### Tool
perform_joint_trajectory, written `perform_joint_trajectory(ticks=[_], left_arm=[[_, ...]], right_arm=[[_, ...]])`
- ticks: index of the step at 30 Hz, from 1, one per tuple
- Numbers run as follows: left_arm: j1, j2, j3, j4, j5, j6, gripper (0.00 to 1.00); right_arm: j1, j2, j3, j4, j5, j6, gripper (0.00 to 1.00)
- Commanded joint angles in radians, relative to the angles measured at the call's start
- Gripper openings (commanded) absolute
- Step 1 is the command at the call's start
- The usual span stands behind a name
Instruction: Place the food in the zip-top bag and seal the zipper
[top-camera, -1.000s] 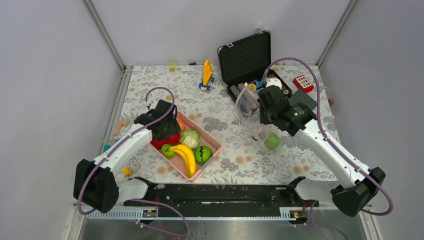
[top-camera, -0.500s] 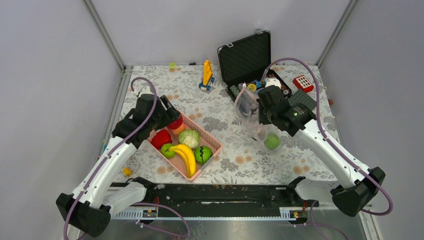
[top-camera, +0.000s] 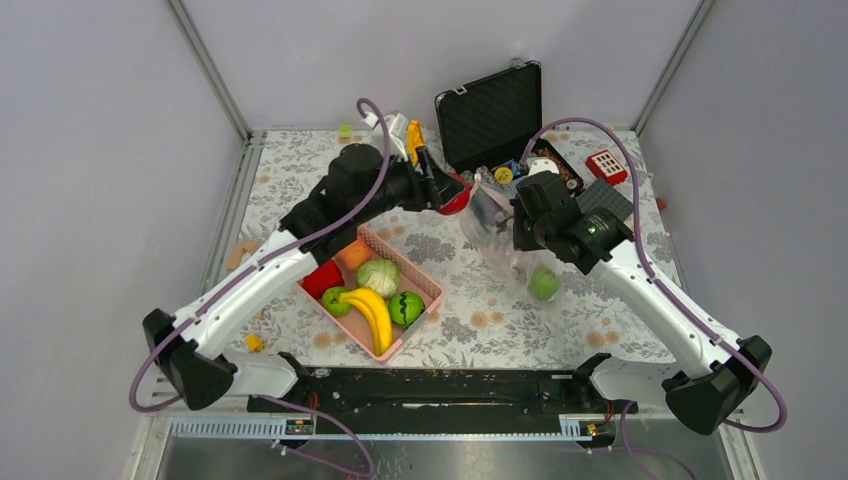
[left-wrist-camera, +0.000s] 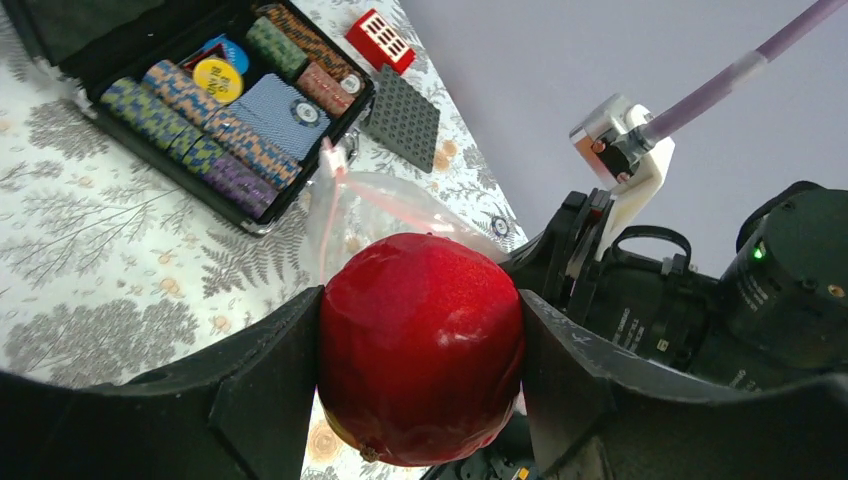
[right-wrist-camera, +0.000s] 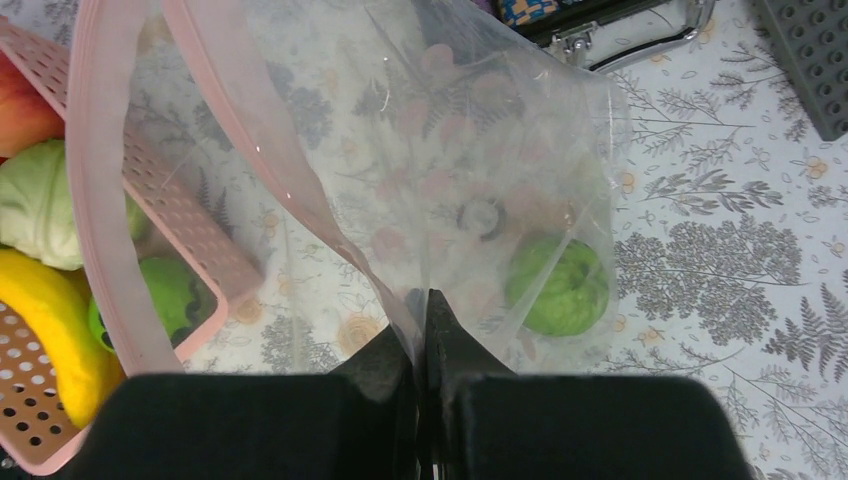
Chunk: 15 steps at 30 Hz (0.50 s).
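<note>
**Apple just short of the bag mouth**

Left end effector (top-camera: 450, 192) is clamped on the red apple (left-wrist-camera: 420, 345). The open mouth of the zip-top bag (top-camera: 495, 225) lies just to its right and lower. Right end effector (right-wrist-camera: 425, 312) is pinched together on the bag wall. One green fruit (right-wrist-camera: 557, 285) is inside.

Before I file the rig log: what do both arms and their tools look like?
The left arm and right arm match: white tubular links, bulky black joints and bases, and a lilac cable looping along each. The left tool and right tool are matte black, each with two broad fingers. A small green light glows on the right wrist housing.
</note>
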<state>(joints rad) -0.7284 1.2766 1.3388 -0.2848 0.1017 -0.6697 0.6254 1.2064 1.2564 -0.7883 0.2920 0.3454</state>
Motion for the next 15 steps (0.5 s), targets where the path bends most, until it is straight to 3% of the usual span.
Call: perform_joint_trajectory(ticks=[1,10,12,15], left_arm=[[-0.042,0.084,0.09,0.102,0.035,0.034,0.28],[-0.104,0.178,0.111,0.089,0.042,0.034,0.41],[-0.113,0.185,0.112,0.085,0.035,0.037,0.55],[-0.121,0.19,0.115,0.083,0.024,0.034,0.68]], right_arm=[[-0.005,-0.035,-0.012,0.044,-0.051,0.012,0.03],[-0.006,-0.051,-0.022,0.047,-0.031,0.007,0.03],[-0.006,-0.055,-0.023,0.047,-0.039,0.007,0.03],[-0.006,-0.056,-0.029,0.052,-0.048,0.008,0.03]])
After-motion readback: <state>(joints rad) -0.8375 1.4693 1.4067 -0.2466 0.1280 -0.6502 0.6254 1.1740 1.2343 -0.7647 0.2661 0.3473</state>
